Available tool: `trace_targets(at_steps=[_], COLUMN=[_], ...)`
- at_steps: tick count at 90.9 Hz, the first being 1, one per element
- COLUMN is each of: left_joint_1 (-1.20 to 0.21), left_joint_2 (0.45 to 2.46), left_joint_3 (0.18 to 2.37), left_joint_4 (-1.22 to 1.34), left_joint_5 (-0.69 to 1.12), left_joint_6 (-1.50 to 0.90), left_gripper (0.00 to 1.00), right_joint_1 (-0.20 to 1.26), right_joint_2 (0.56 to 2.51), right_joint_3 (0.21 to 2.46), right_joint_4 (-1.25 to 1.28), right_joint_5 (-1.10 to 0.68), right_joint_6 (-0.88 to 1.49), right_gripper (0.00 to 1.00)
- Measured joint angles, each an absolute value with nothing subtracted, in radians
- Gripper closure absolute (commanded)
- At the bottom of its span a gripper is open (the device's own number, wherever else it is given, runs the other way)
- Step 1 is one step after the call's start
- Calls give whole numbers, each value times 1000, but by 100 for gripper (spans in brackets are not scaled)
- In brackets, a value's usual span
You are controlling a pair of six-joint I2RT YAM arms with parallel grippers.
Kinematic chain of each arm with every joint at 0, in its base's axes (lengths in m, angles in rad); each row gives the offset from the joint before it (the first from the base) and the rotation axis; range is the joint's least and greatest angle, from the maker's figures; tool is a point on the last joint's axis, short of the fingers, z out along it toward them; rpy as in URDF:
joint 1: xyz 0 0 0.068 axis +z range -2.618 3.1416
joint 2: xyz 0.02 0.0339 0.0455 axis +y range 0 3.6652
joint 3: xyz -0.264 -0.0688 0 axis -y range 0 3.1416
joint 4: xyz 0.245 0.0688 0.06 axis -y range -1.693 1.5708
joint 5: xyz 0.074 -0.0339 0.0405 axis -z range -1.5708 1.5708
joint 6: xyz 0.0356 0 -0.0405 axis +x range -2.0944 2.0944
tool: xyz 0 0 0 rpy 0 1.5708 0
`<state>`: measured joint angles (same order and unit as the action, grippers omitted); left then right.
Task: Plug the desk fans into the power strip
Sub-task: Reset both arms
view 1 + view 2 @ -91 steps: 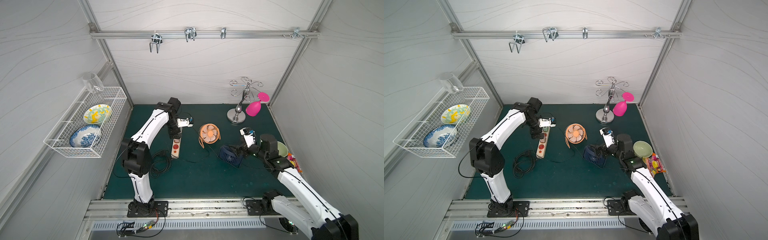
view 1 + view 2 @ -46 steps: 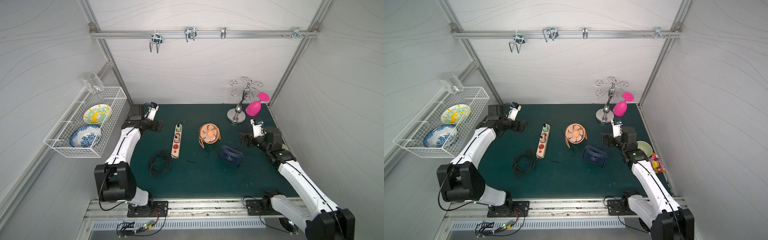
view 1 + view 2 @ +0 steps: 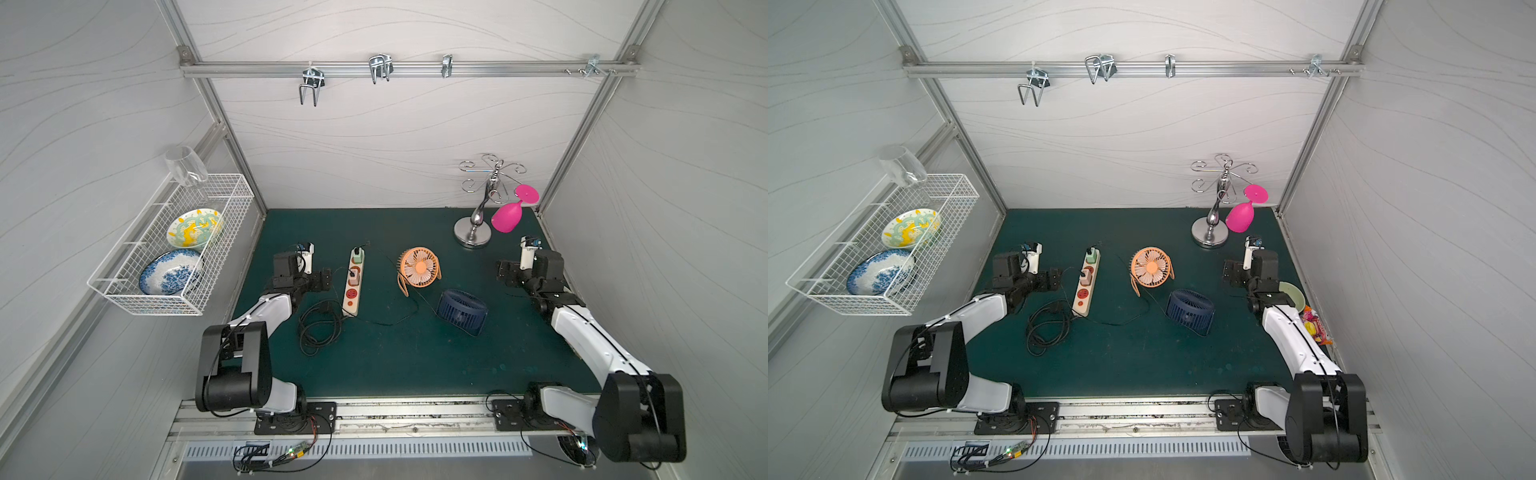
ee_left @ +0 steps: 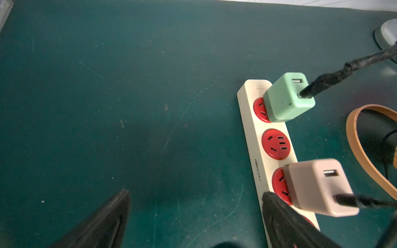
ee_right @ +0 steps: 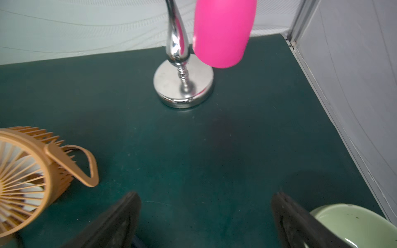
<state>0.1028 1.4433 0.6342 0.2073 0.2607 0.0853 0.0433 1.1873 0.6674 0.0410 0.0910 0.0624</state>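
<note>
The cream power strip (image 3: 348,302) (image 3: 1079,306) lies on the green mat, left of centre. A green adapter (image 4: 287,98) sits in its far-end socket and a pink adapter (image 4: 318,184) in the third, each with a black cable; the red socket (image 4: 276,143) between them is free. An orange desk fan (image 3: 419,268) stands mid-mat, and a dark blue fan (image 3: 462,311) sits nearer the front. My left gripper (image 3: 328,277) (image 4: 195,193) is open and empty, just left of the strip. Open and empty too, my right gripper (image 3: 500,272) (image 5: 206,194) is right of both fans.
A chrome stand (image 3: 473,237) holding a pink glass (image 3: 508,216) is at the back right. A green bowl (image 3: 1291,293) and snack packets (image 3: 1314,328) lie by the right wall. A coiled black cord (image 3: 318,328) lies before the strip. A wire basket (image 3: 166,249) hangs on the left wall.
My left gripper has drawn back from over the power strip to its left side. My right gripper has pulled away from the blue fan toward the right wall.
</note>
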Motion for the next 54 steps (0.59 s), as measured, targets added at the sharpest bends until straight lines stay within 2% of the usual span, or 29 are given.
trace_targets(at_steps=[28,54], left_joint_1=[102,98], left_joint_2=[1502,1519], left_joint_3=[477,446], left_joint_4=[574,681], left_joint_5=[231,212], left_joint_6=[35,22], left_gripper=[0,0], right_joint_1=[-14,-40], right_joint_2=[1343,1441], right_joint_3=[627,628], right_joint_4=[242,329], right_joint_5=[96,59], right_joint_6=[56,76], right_gripper=[1,1])
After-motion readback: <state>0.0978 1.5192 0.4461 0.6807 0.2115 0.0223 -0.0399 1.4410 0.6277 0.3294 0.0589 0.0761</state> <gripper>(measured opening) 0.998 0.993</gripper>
